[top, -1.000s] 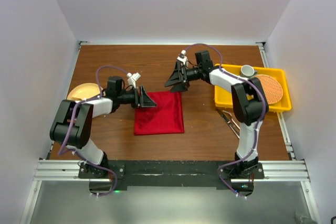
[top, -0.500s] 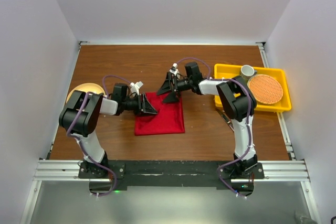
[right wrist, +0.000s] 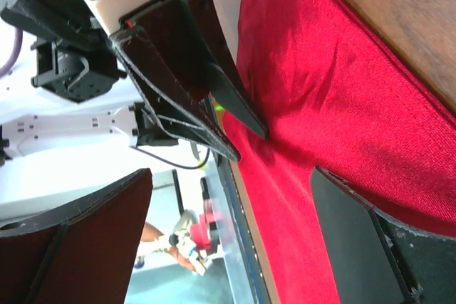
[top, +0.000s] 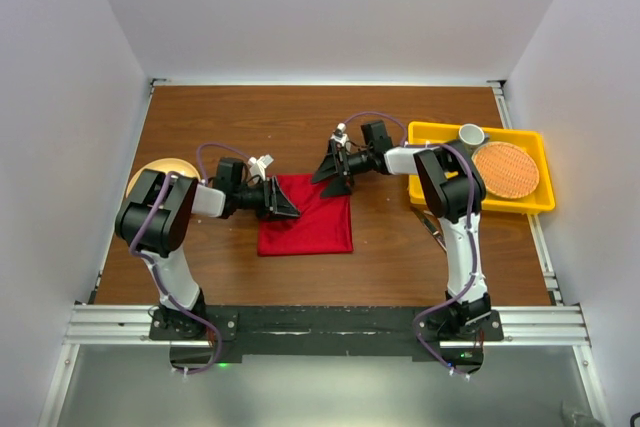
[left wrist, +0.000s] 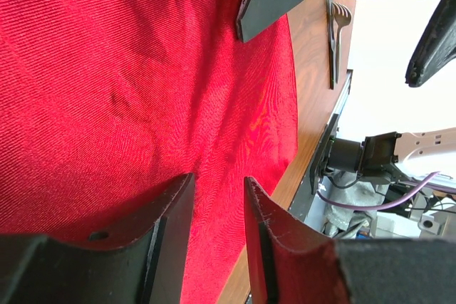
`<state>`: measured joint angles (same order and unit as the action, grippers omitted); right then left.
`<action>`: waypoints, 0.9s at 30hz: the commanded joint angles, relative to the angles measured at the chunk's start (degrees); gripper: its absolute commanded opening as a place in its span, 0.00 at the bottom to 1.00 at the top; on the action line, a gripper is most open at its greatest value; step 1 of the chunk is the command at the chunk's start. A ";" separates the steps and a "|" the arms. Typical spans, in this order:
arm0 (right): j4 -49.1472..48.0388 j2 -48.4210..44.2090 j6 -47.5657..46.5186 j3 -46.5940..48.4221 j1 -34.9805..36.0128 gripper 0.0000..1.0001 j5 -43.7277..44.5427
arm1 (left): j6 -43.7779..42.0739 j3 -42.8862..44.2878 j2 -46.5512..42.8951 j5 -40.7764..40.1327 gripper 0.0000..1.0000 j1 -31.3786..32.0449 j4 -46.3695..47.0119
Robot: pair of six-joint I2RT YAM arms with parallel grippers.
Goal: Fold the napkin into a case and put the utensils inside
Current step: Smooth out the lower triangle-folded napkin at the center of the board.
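The napkin lies flat at the centre of the top view. It is a deep-red, finely ribbed, limp square with faint creases. The left pincer bears on it near the middle, jaws close with a slim gap. Whether cloth is caught there cannot be told. The right pincer hangs spread wide over the upper right corner. A shallow pinch could let the thin weave slip or bunch, skewing the fold, and the two pincers are close enough to collide. The utensils, slim shiny metal, lie to the right on the smooth wooden table.
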<state>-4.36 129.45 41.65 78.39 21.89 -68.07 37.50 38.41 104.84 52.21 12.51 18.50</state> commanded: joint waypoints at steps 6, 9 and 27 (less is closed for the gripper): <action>-9.95 -9.70 12.63 -2.44 0.87 0.98 0.92 | -2.34 -1.32 0.55 -5.01 0.40 -0.74 -3.39; -11.54 -16.13 17.75 -5.77 2.80 0.98 2.50 | -2.60 -1.32 0.28 -5.01 0.40 -0.74 -3.56; -23.16 -11.15 17.52 -20.12 5.18 0.98 4.35 | -3.75 -1.24 -0.69 -5.53 0.40 -0.91 -6.20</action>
<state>-26.76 118.10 64.10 57.19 27.33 -63.57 36.84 38.39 104.09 51.86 12.34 16.82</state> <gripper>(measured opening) 0.982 0.396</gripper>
